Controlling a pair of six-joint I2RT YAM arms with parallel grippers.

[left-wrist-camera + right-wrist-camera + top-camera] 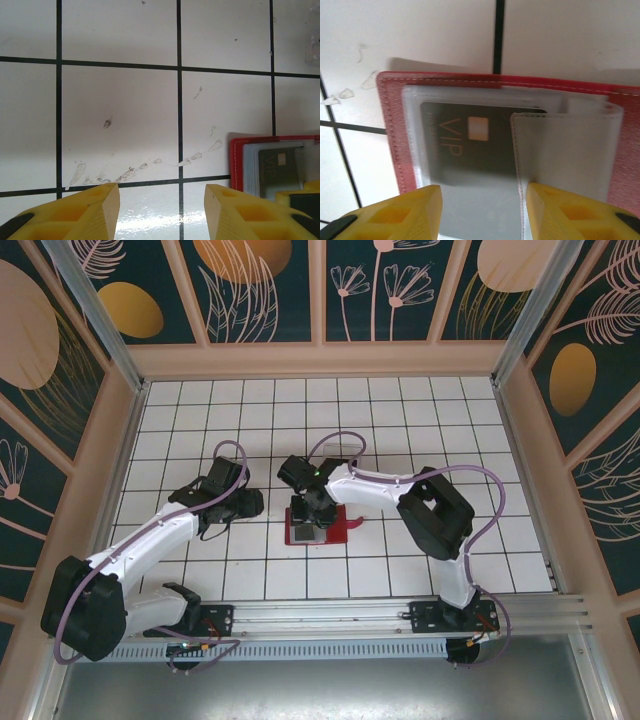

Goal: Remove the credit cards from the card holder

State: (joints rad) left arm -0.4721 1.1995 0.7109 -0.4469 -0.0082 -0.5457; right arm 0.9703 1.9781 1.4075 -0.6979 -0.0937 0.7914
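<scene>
Yellow fingers (pixel 410 210) of the right end effector (pixel 484 192) stand moderately apart and grip nothing; they hang over the open holder (pixel 390 130), which lies flat on the desk (pixel 400 420), probably to reach the dark card (pixel 465 145) in its pocket. A clear sleeve (pixel 570 150) overlaps the card's right end and may obstruct; the left end effector (pixel 161 189) waits just beside the holder, jaws apart over bare tile, perhaps to pin it.
</scene>
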